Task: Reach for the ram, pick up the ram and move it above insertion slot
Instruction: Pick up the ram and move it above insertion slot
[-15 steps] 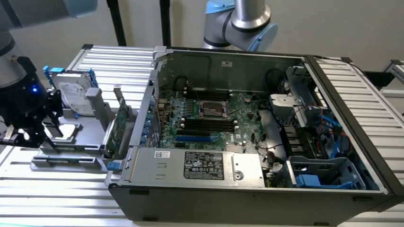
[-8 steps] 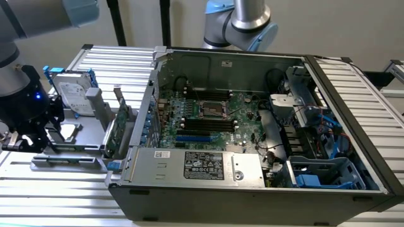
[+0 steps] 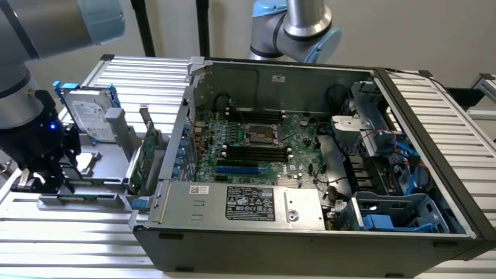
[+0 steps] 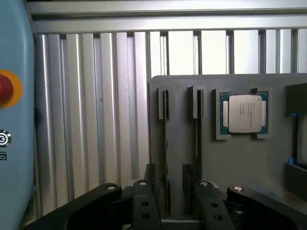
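Note:
The ram (image 4: 166, 139) stands on its edge in a slot of a grey holder (image 4: 240, 163), so I see it as a thin dark line. A second thin stick (image 4: 196, 129) stands in the neighbouring slot. My gripper (image 4: 168, 176) is open and low over the holder, with one black finger (image 4: 148, 178) on each side of the first stick, close to it but apart. In the exterior view my gripper (image 3: 36, 174) hangs over the holder at the left of the open computer case (image 3: 310, 238). The black memory slots (image 3: 252, 152) lie on the motherboard.
A processor chip (image 4: 243, 113) lies in a pocket of the holder. A silver hard drive (image 3: 89, 116) and a green expansion card (image 3: 145, 154) stand upright between my gripper and the case. A pale blue panel with a red button (image 4: 5, 88) is close by.

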Tool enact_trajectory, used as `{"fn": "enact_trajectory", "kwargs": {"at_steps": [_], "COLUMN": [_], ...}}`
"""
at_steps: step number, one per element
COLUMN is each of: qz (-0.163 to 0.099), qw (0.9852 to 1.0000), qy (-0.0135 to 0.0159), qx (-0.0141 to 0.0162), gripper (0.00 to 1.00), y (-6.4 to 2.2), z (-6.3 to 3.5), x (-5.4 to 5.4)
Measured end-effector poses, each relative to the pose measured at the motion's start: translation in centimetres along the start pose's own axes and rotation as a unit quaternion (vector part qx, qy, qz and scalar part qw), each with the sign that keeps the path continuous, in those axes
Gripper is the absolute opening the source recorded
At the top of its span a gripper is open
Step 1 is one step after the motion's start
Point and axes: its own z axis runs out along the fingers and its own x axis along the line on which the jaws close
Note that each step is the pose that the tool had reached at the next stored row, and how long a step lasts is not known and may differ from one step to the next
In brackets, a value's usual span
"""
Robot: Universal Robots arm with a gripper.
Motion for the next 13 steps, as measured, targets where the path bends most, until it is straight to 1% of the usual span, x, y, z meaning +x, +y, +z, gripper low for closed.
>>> {"fn": "enact_trajectory", "kwargs": {"at_steps": [7,13], "qz": [-0.018,-0.025], "qw": [0.9998,0.9997], "qy": [0.0004,-0.0011], "qx": [-0.0002,-0.0003], "gripper": [0.36,0.36], "y": [-0.05,-0.10], "z": [1.28,2.38], "x": [0.0,0.1]}}
